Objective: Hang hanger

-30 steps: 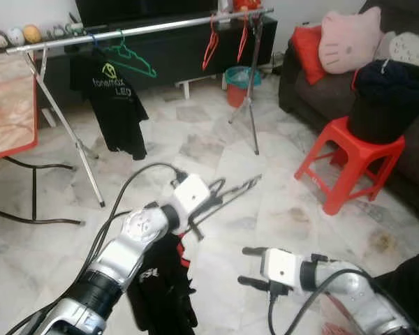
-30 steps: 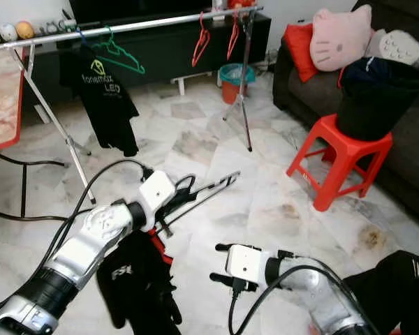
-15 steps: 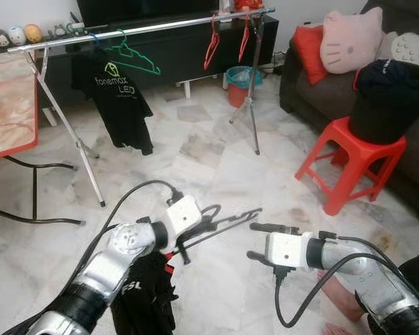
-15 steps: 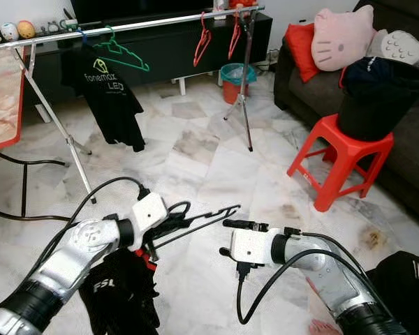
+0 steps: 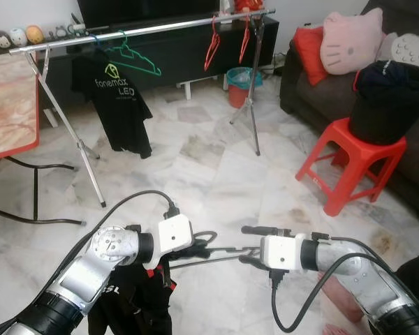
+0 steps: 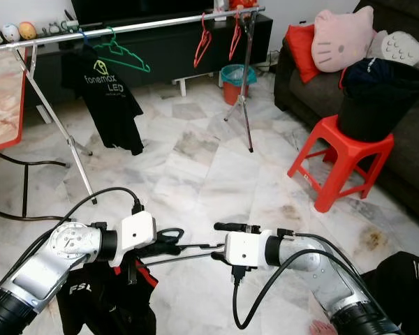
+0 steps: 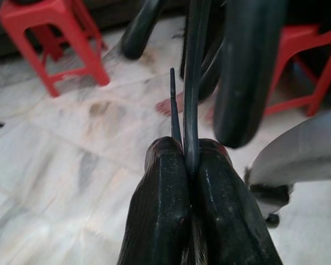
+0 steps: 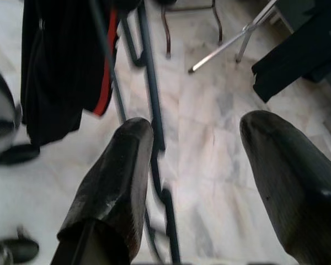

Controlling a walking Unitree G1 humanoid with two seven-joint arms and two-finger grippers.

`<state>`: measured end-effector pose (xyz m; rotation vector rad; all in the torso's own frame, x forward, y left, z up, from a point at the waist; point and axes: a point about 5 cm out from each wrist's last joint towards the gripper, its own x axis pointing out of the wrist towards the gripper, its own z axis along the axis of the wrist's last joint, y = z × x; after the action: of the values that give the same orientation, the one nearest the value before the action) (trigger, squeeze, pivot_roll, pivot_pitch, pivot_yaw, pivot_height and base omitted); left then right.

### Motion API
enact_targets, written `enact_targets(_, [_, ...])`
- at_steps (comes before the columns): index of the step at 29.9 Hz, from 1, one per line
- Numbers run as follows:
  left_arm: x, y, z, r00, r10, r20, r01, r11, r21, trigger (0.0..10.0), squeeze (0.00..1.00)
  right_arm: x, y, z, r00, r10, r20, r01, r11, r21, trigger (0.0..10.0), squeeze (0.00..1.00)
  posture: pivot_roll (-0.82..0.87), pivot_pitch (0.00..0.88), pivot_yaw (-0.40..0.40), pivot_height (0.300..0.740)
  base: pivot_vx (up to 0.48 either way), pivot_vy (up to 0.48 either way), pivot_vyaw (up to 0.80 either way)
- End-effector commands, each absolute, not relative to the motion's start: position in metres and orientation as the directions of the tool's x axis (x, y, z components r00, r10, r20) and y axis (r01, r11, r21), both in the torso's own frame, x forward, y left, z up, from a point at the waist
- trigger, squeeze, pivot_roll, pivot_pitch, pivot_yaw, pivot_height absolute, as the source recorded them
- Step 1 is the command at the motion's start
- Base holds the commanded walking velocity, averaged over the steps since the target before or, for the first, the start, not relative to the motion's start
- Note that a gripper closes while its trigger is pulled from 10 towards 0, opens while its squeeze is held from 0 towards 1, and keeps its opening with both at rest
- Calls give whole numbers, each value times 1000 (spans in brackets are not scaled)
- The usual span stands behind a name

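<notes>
My left gripper [image 5: 199,246] is shut on a dark wire hanger [image 5: 220,252] held roughly level over the floor. A black garment with red trim [image 5: 129,307] hangs from the hanger under my left arm. In the left wrist view the fingers [image 7: 165,204] pinch the hanger wire [image 7: 191,83]. My right gripper [image 5: 243,244] stands open at the hanger's free end. In the right wrist view the hanger [image 8: 153,124] runs through the gap, close beside one finger [image 8: 118,176]. The silver clothes rail [image 5: 146,26] crosses the far side of the room.
On the rail hang a green hanger [image 5: 130,57], a black T-shirt [image 5: 119,101] and red hangers [image 5: 211,42]. A red stool [image 5: 349,164] bearing a black bucket [image 5: 387,105] stands at right before a dark sofa [image 5: 300,91]. A red-edged table [image 5: 10,105] is at left.
My left arm has lowered and swung the hanger from tilted upward to level. My right gripper rose and moved left until its open fingers straddle the hanger's end.
</notes>
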<state>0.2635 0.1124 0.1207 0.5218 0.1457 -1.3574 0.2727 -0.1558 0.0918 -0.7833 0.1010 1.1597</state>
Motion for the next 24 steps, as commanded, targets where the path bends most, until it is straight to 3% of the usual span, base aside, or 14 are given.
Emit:
enact_targets(1, [263, 111, 128, 203, -896, -394, 955, 91, 284, 10000, 0, 275, -154, 102, 429, 801, -417, -840, 185, -510, 10000, 0, -64, 32, 14, 740, 0, 0, 0])
enact_targets(18, [257, 96, 141, 137, -915, -379, 966, 39, 255, 10000, 0, 265, -155, 96, 273, 910, -312, -958, 228, -172, 10000, 0, -52, 35, 9, 740, 0, 0, 0])
enact_targets(24, [256, 95, 139, 132, -907, -401, 968, 30, 251, 10000, 0, 268, -160, 103, 276, 926, -256, -958, 245, -145, 10000, 0, -52, 25, 6, 740, 0, 0, 0])
